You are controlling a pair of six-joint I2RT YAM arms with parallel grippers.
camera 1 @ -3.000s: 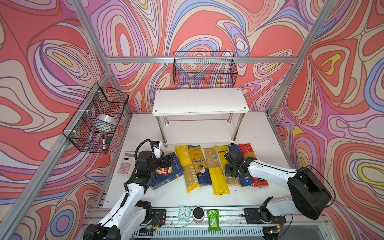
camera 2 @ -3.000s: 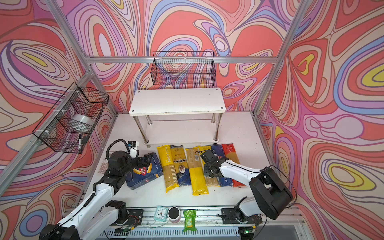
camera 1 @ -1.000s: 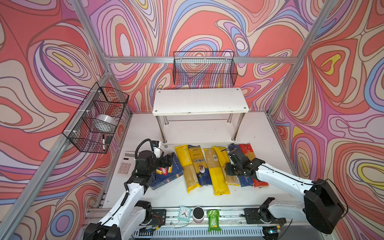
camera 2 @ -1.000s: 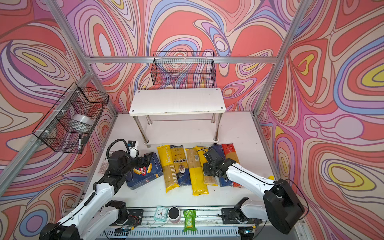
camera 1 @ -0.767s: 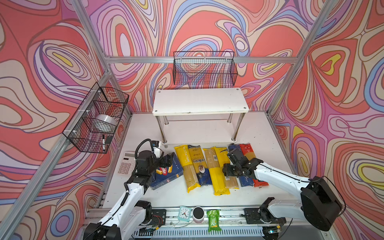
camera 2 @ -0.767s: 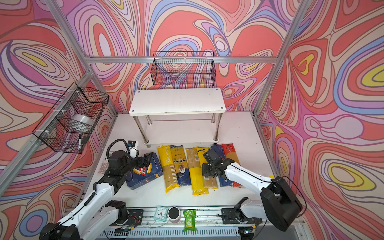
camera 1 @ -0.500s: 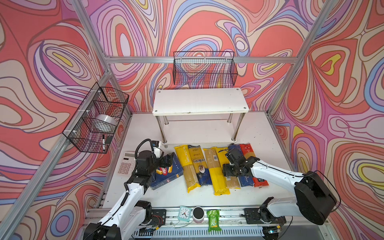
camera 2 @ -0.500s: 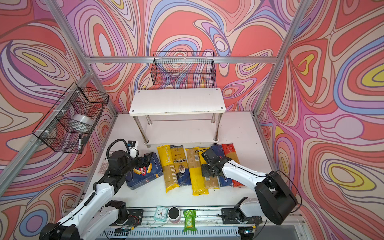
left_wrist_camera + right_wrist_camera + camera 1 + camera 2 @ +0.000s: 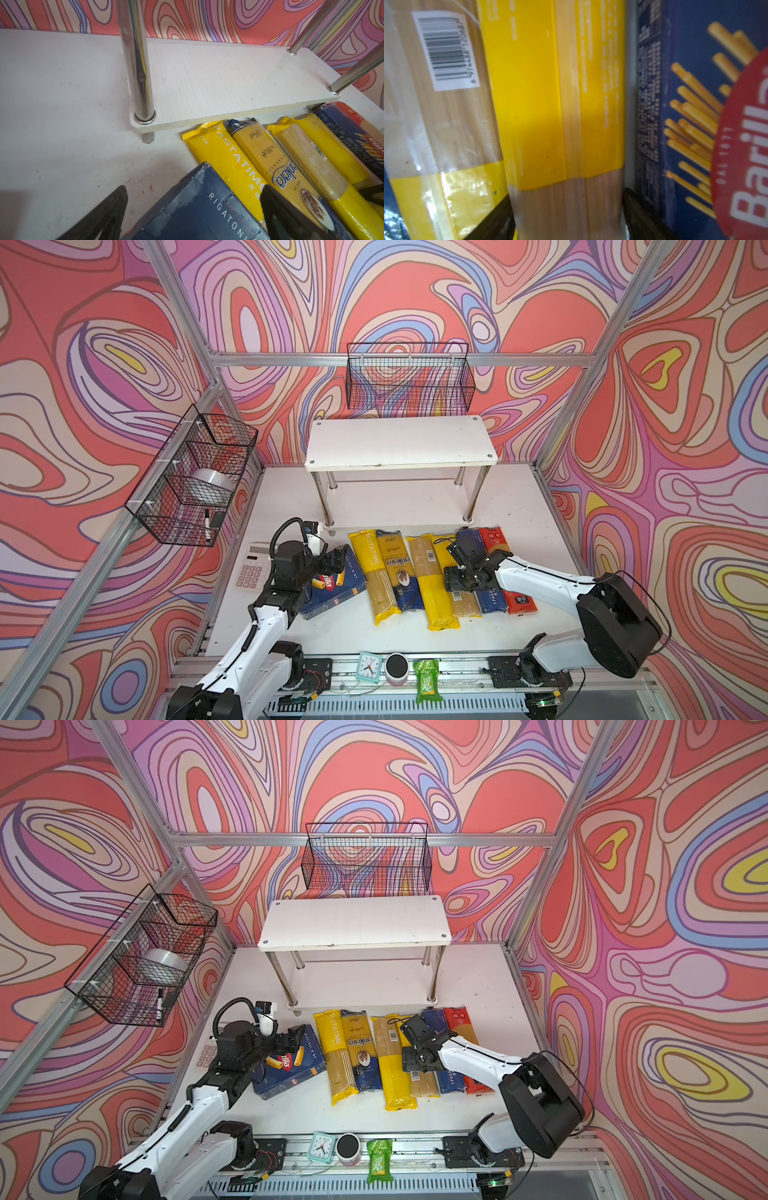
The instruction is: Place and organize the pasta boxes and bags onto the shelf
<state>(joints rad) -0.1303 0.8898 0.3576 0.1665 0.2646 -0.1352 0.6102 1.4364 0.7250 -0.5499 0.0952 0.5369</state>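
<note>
Pasta lying on the table in front of the shelf, the left gripper above the left end of the row, the right one low over a bag farther along.

In both top views the white shelf (image 9: 399, 443) stands at the back of the table (image 9: 519, 506). The rigatoni box (image 9: 336, 593), the bags (image 9: 376, 572) and the spaghetti box (image 9: 490, 597) lie in a row just before its lower board. In the left wrist view the left gripper (image 9: 193, 188) is spread wide over the rigatoni box's end, gripping nothing. In the right wrist view the right gripper (image 9: 565, 195) has its jaws apart, one on each side of a yellow-and-clear bag (image 9: 550, 104) beside the spaghetti box.
</note>
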